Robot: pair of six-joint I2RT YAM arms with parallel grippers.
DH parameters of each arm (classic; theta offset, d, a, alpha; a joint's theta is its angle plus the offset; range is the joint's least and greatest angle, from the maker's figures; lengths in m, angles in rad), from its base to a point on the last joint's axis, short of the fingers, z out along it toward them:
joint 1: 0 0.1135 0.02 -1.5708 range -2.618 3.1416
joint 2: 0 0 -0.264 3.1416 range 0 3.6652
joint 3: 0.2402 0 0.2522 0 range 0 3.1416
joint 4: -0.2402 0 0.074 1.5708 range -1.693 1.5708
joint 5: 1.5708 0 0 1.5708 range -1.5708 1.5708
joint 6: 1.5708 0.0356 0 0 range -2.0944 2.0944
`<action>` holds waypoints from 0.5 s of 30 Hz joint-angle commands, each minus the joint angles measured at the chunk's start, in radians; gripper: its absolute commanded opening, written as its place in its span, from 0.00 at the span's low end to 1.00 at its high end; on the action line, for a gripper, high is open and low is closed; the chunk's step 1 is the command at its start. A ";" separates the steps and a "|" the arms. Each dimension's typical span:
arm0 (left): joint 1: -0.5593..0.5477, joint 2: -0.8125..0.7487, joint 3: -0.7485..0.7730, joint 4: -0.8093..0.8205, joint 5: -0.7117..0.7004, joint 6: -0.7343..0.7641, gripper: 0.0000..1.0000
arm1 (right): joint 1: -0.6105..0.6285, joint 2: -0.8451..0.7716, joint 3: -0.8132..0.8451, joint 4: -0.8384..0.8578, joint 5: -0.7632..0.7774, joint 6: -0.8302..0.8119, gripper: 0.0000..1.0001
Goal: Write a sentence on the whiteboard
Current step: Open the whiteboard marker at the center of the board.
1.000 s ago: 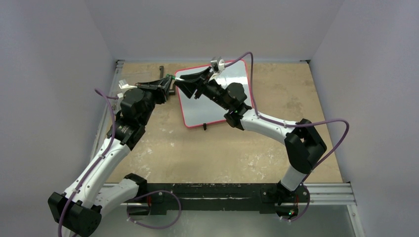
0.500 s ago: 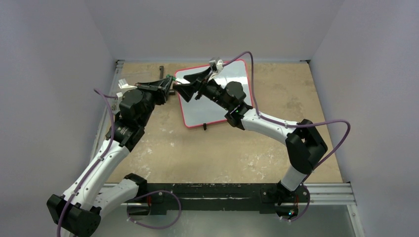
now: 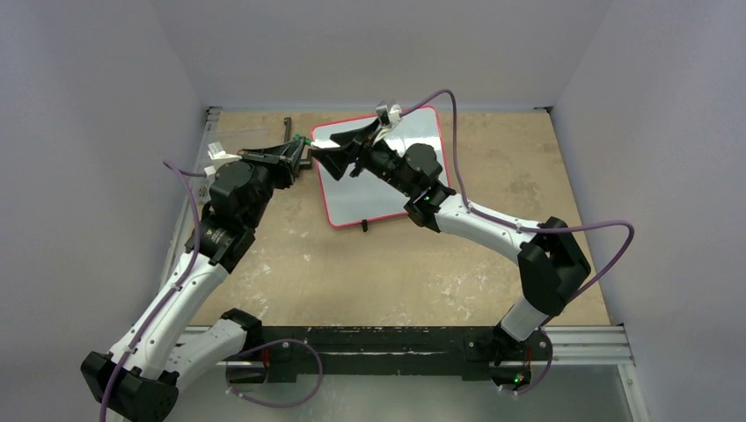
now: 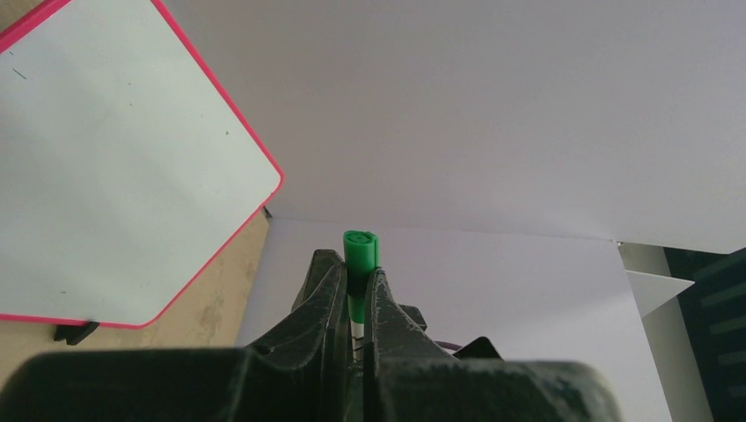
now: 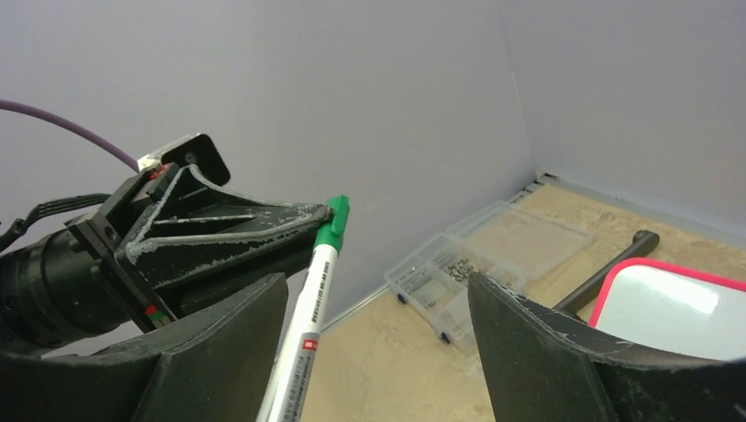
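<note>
Top external view has the left gripper [image 3: 302, 151] and right gripper [image 3: 327, 158] nose to nose at the whiteboard's [image 3: 365, 200] far left corner, the right elbow swung slightly outward since a second ago. The right jaws now stand spread either side of the marker [image 5: 308, 299], so it seems to hang from the left gripper alone, pinched tight by its green cap [image 5: 332, 220]. The board lies flat under the right wrist, blank; uncapping looks undone, writing unstarted.
</note>
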 commanded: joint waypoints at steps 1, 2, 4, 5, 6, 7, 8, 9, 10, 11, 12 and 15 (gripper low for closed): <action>0.001 -0.016 0.030 0.010 -0.015 0.035 0.00 | -0.002 -0.043 0.023 -0.022 0.006 -0.018 0.72; 0.001 -0.015 0.030 0.011 -0.011 0.034 0.00 | -0.002 -0.042 0.024 -0.022 0.006 -0.015 0.67; 0.001 -0.011 0.028 0.014 -0.009 0.033 0.00 | -0.001 -0.038 0.025 -0.021 0.009 -0.010 0.57; 0.001 -0.009 0.028 0.016 -0.008 0.033 0.00 | -0.001 -0.037 0.026 -0.021 0.011 -0.007 0.52; 0.001 -0.008 0.028 0.016 -0.007 0.033 0.00 | -0.001 -0.036 0.027 -0.021 0.013 -0.005 0.48; 0.001 -0.008 0.028 0.018 -0.007 0.033 0.00 | -0.002 -0.034 0.026 -0.018 0.016 -0.002 0.43; 0.001 -0.008 0.028 0.018 -0.006 0.034 0.00 | -0.002 -0.036 0.027 -0.016 0.019 -0.001 0.39; 0.001 -0.008 0.028 0.018 -0.007 0.035 0.00 | -0.001 -0.036 0.026 -0.013 0.021 0.001 0.37; 0.001 -0.008 0.027 0.019 -0.006 0.035 0.00 | -0.002 -0.036 0.028 -0.012 0.022 0.001 0.36; 0.001 -0.008 0.026 0.020 -0.004 0.035 0.00 | -0.002 -0.035 0.027 -0.010 0.022 0.000 0.35; 0.001 -0.008 0.026 0.020 -0.004 0.036 0.00 | -0.001 -0.035 0.029 -0.009 0.022 -0.001 0.35; 0.001 -0.009 0.024 0.020 0.002 0.034 0.00 | -0.002 -0.037 0.027 0.005 0.016 -0.008 0.35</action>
